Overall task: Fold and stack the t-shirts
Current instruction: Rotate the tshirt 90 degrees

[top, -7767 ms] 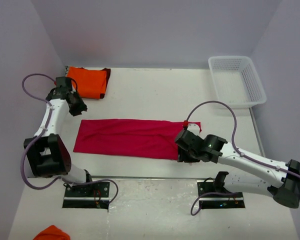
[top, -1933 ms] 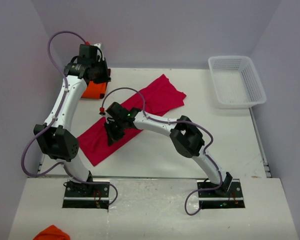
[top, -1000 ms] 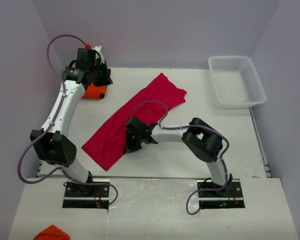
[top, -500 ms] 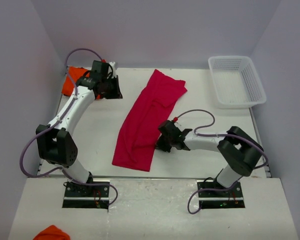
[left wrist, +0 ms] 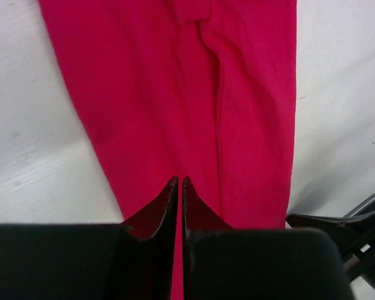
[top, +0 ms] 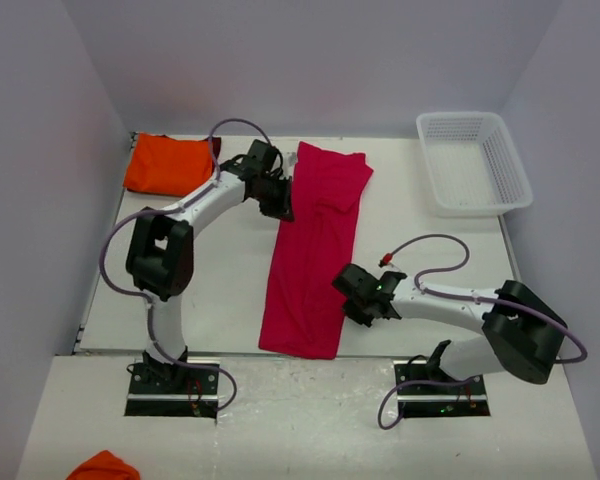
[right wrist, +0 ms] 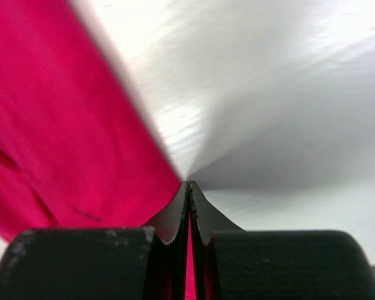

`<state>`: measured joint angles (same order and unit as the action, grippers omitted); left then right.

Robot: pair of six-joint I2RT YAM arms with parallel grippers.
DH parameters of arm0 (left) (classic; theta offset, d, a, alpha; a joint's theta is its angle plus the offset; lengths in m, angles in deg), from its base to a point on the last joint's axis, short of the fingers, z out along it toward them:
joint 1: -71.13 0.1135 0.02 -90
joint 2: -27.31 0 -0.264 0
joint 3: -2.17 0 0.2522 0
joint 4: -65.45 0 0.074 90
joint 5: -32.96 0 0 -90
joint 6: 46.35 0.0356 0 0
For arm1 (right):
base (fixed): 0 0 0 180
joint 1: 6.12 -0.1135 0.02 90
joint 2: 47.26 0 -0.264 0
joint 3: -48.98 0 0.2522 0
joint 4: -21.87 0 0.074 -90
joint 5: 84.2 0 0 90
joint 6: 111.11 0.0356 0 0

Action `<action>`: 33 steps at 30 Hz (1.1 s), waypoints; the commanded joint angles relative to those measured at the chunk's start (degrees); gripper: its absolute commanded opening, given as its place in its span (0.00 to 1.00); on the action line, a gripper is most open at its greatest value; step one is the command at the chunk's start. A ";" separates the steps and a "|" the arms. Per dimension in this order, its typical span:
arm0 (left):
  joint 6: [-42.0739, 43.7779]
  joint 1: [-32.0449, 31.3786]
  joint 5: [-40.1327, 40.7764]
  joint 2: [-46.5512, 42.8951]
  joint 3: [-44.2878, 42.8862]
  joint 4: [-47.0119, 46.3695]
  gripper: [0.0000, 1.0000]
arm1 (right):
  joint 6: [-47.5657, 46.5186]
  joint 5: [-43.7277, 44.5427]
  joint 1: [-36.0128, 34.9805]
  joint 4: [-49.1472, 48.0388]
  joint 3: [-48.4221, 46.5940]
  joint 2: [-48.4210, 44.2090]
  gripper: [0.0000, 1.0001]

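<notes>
- On the table [top: 230,285], two t-shirts and one white basket [top: 475,160] are seen; the basket sits at the far right corner.
- One crimson-pink t-shirt [top: 315,250] is laid out left of the basket as a long strip, running from the far edge to the near edge.
- One orange t-shirt [top: 165,165] is lying folded, well left of the basket at the far left corner.
- The left end effector [top: 282,205] is shut and empty above the strip's left edge, towards its far end.
- The right end effector [top: 350,300] is clamped on the strip's right edge, towards its near end.
- One further orange cloth lump [top: 105,466] is seen off the table, near left.
</notes>
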<state>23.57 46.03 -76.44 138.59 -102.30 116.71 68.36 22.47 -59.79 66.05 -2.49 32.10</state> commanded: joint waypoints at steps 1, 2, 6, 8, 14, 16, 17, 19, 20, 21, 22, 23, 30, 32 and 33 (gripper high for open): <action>-1.72 -0.56 -3.72 4.10 -5.25 -3.48 0.04 | 5.98 6.10 -0.65 13.53 1.32 -4.10 0.00; -1.90 -0.65 -3.54 6.46 -6.83 -3.66 0.04 | 5.98 6.88 -0.65 13.71 1.85 -6.55 0.00; -2.16 -0.65 -1.70 10.26 -8.51 -5.68 0.04 | 2.22 12.06 -0.65 18.70 -1.30 -9.48 0.00; -2.07 -0.65 -1.61 11.41 -8.86 -6.55 0.04 | 0.37 16.09 -0.65 22.74 -4.99 -9.57 0.00; -2.42 -0.65 -3.01 10.97 -8.51 -8.23 0.04 | -9.56 22.26 -0.65 28.72 -16.24 -9.48 0.00; -1.64 -0.65 -3.54 9.40 -8.69 -8.58 0.04 | -13.77 23.41 -0.65 29.26 -20.09 -10.35 0.00; -0.33 -0.65 -2.76 8.95 -9.12 -8.32 0.05 | -15.19 23.41 -0.65 29.26 -20.99 -11.23 0.01; 1.69 -0.65 -1.18 9.73 -13.50 -4.57 0.06 | -17.91 22.28 -0.65 28.74 -22.92 -12.11 0.03; 2.66 -0.56 0.75 10.52 -15.78 -2.71 0.06 | -21.93 21.05 -0.56 26.65 -22.93 -12.72 0.08; 5.02 -0.56 1.64 12.97 -20.42 -0.86 0.06 | -23.80 17.65 -0.56 25.15 -22.50 -13.77 0.11; 6.18 -0.47 2.43 14.56 -23.07 2.46 0.06 | -29.04 15.00 -0.65 20.87 -21.71 -14.31 0.14; 8.02 -0.39 4.09 16.05 -25.45 4.23 0.06 | -31.09 12.19 -0.65 18.91 -21.00 -14.75 0.19; 11.37 -0.12 7.01 23.98 -31.36 6.37 0.00 | -34.89 -0.05 -1.17 6.07 -8.01 -20.02 0.00; 11.29 -0.03 6.66 25.29 -31.19 6.10 0.00 | -35.51 -0.84 -1.17 5.09 -7.29 -19.77 0.00; 11.20 -0.03 6.04 25.65 -31.01 5.75 0.00 | -35.51 -0.85 -1.17 5.27 -7.02 -19.24 0.00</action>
<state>32.38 45.64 -70.56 162.13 -133.56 120.64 35.56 24.98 -60.69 76.30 -10.38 13.23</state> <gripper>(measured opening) 0.002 0.003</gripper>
